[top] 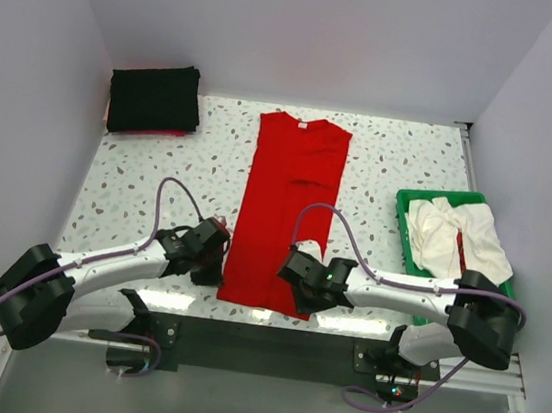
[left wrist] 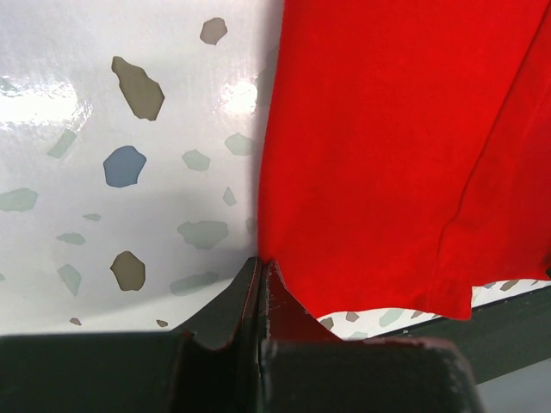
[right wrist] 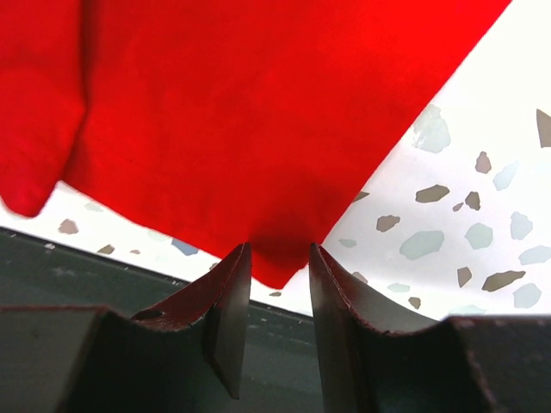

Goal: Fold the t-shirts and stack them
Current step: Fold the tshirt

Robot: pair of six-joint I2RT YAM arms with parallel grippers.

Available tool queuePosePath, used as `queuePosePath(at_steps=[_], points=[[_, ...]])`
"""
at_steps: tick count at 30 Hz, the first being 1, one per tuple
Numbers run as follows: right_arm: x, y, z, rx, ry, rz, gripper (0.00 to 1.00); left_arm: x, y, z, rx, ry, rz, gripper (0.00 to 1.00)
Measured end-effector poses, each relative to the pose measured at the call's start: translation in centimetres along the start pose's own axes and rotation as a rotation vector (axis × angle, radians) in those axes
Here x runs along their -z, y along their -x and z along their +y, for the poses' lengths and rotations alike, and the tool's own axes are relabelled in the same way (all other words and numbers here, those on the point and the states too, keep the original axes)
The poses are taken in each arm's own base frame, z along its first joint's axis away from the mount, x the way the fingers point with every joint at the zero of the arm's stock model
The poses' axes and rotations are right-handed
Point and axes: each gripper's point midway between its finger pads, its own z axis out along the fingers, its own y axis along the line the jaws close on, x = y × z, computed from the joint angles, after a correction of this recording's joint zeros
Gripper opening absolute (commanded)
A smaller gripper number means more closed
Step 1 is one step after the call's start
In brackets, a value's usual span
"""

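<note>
The red t-shirt (top: 286, 208) lies flat in the middle of the table as a long strip, neck at the far end. My left gripper (top: 217, 260) is at its near left corner. In the left wrist view the jaws are shut, with the shirt's corner (left wrist: 362, 172) running into the left gripper's tips (left wrist: 261, 263). My right gripper (top: 295, 271) is at the near right corner. It is open (right wrist: 280, 249), with the cloth's corner (right wrist: 258, 120) between the fingertips. A folded black t-shirt (top: 155, 98) sits at the back left. The whitish t-shirt (top: 453, 238) lies crumpled in the green tray (top: 439, 195).
The green tray stands at the right edge, beside my right arm. A sliver of red or pink cloth shows under the black shirt. The table's dark front edge (right wrist: 86, 267) is just below the red shirt's hem. Walls close the back and both sides.
</note>
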Motion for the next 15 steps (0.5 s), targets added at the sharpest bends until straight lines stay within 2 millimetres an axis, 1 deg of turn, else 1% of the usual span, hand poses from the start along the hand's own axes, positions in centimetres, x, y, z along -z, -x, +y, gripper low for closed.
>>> queuePosePath(at_steps=[3, 5, 10, 13, 15], points=[[-0.61, -0.32, -0.15, 0.006, -0.019, 0.017, 0.37, 0.0, 0.01, 0.0, 0.0, 0.0, 0.0, 0.0], [-0.79, -0.36, -0.14, 0.006, -0.022, 0.02, 0.35, 0.0, 0.0, 0.0, 0.0, 0.0, 0.0, 0.0], [-0.85, -0.28, -0.05, 0.005, -0.018, 0.016, 0.22, 0.01, 0.0, 0.0, 0.0, 0.0, 0.0, 0.0], [-0.92, -0.41, -0.19, 0.005, -0.022, 0.018, 0.17, 0.01, -0.01, 0.02, 0.0, 0.001, 0.0, 0.0], [-1.02, -0.65, -0.42, 0.007, -0.028, 0.023, 0.15, 0.01, -0.03, 0.03, 0.0, 0.001, 0.001, 0.0]])
